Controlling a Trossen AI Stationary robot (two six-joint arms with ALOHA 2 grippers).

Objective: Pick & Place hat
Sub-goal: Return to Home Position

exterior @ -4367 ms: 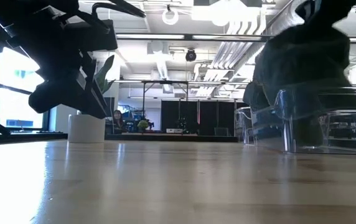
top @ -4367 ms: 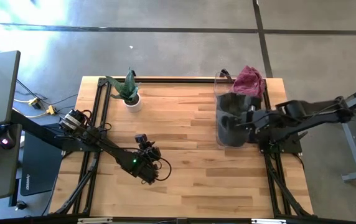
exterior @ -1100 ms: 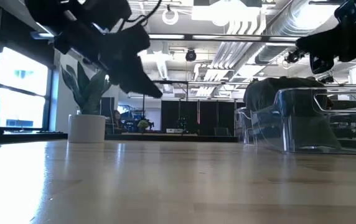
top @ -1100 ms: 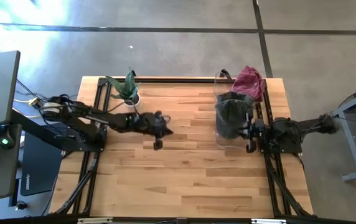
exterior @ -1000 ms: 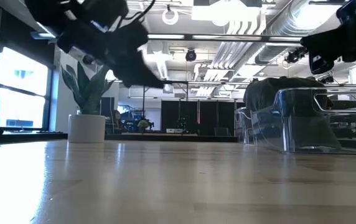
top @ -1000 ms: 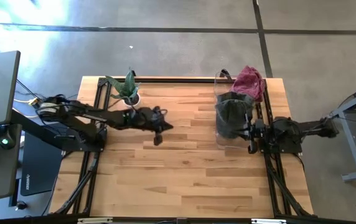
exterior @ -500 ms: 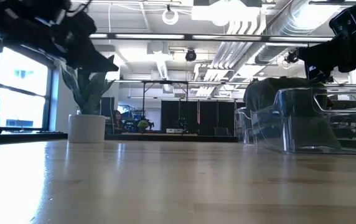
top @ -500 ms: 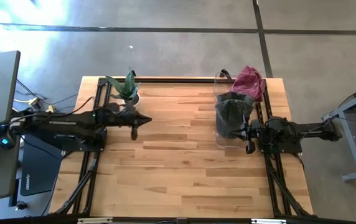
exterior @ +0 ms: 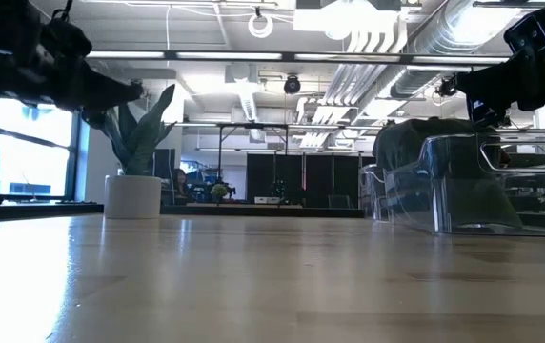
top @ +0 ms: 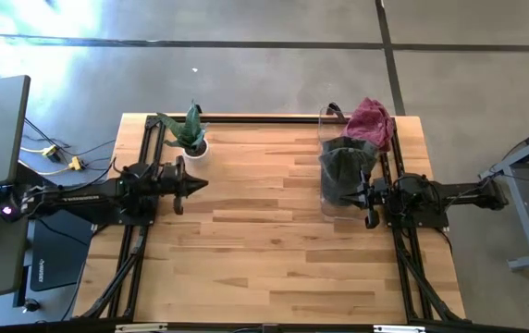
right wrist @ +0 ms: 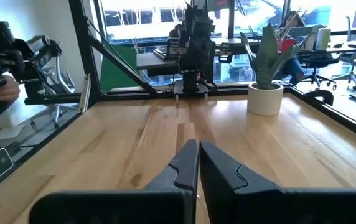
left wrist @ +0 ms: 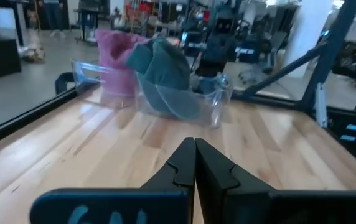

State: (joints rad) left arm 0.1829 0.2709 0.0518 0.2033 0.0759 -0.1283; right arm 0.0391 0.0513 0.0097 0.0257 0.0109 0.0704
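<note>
Surface (top: 274,250): wooden; arms at its side edges.
Transparent bins (exterior: 530,186): two, at the right edge.
Gray cap (top: 343,166): in the near bin.
Red cap (top: 370,120): in the far bin.
Left claw (top: 190,183): clenched, empty, near the plant (top: 189,134).
Right claw (top: 368,196): clenched, empty, above the near bin.

Wooden table (top: 274,250) bears potted plant (top: 190,139), clear bins (top: 324,205)

Dark cap (exterior: 427,145) in transparent bin (exterior: 506,195)

A potted plant (top: 189,134) (white pot) stands on the wooden table (top: 274,268); off the table beside it, probably loose cables (top: 56,153).
</note>
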